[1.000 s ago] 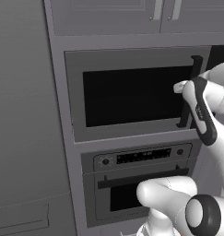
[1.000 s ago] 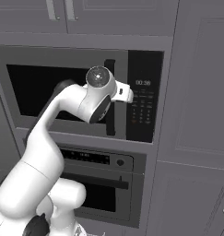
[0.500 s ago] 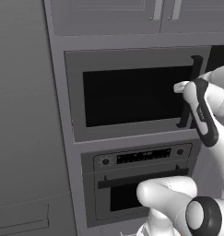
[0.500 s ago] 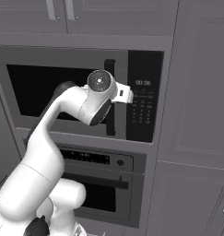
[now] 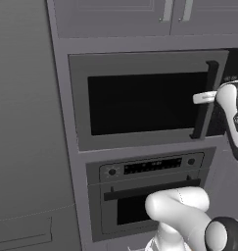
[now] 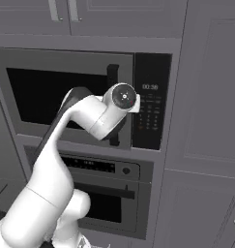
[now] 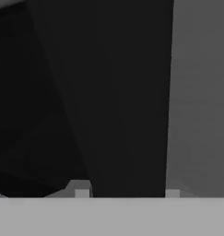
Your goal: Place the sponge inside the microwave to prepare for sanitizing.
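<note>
Grey cabinet wall; arm bent up at right of frame, gripper (image 7: pixel 125 193) pinching the microwave (image 5: pixel 140 103) door handle (image 5: pixel 204 100)

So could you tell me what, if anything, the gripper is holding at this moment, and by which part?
The gripper is closed on the microwave door's vertical bar handle, gripping it around mid-height, one fingertip on either side of the bar.
</note>
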